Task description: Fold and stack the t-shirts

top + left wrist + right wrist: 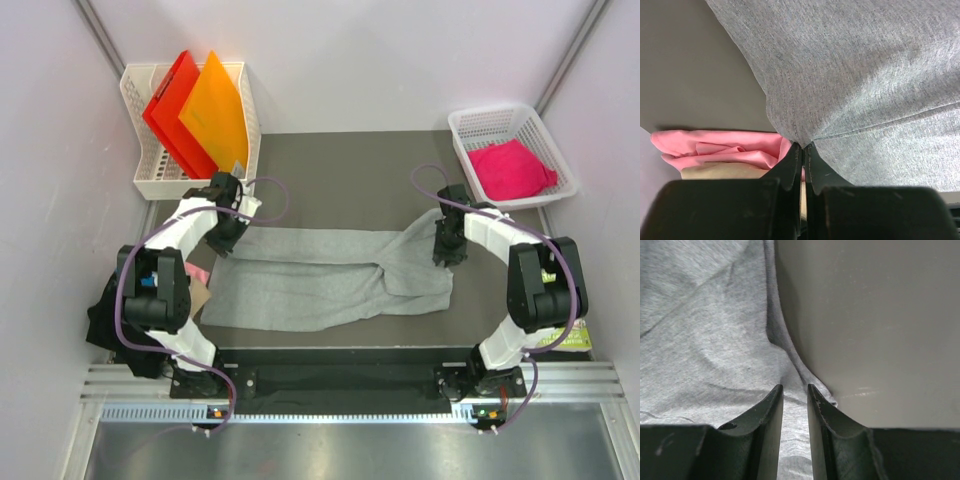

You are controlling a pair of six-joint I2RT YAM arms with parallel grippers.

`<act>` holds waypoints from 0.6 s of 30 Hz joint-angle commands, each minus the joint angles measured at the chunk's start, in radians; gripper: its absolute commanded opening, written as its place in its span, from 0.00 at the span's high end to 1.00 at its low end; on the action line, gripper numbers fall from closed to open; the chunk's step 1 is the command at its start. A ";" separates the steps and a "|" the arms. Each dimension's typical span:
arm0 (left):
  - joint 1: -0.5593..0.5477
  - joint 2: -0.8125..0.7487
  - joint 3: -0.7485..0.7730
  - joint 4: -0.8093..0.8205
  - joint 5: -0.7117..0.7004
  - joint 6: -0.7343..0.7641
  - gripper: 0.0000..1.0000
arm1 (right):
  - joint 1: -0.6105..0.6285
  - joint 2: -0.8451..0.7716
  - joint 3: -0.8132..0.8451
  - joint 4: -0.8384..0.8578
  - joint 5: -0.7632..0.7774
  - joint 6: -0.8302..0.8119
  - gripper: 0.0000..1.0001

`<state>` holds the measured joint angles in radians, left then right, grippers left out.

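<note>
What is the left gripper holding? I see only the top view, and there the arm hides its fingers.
Observer: In the left wrist view, the left gripper is shut on a hem corner of the grey t-shirt.
Operator: And the right gripper?
Observer: Its fingers stand slightly apart over the shirt's edge; whether they pinch cloth, I cannot tell.
Operator: Anything near the left one?
Observer: Pink cloth lies beside that corner, at the edge of the dark mat.

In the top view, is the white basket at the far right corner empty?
No, the white basket has a bright pink t-shirt lying crumpled inside it.
</note>
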<state>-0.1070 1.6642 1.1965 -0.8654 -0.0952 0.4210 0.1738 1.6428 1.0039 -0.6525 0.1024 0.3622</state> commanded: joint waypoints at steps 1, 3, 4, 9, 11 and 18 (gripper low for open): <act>0.006 -0.044 0.011 -0.012 -0.012 0.001 1.00 | -0.005 -0.066 0.007 -0.032 0.046 0.014 0.73; 0.006 -0.047 0.009 -0.011 -0.011 0.001 1.00 | -0.005 -0.080 0.001 -0.044 0.056 0.021 0.73; 0.006 -0.049 0.006 -0.009 -0.011 0.001 1.00 | -0.007 -0.098 -0.005 -0.047 0.059 0.023 0.73; 0.006 -0.053 -0.005 -0.004 -0.014 0.002 1.00 | -0.005 -0.141 -0.034 -0.070 0.051 0.032 0.72; 0.006 -0.060 -0.011 -0.003 -0.014 0.004 1.00 | -0.005 -0.158 -0.054 -0.075 0.046 0.037 0.72; 0.006 -0.072 -0.023 -0.003 -0.017 0.009 1.00 | -0.005 -0.178 -0.119 -0.073 0.031 0.049 0.72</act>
<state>-0.1070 1.6402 1.1816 -0.8654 -0.0952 0.4213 0.1734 1.4986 0.9073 -0.7158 0.1356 0.3943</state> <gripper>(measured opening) 0.023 0.280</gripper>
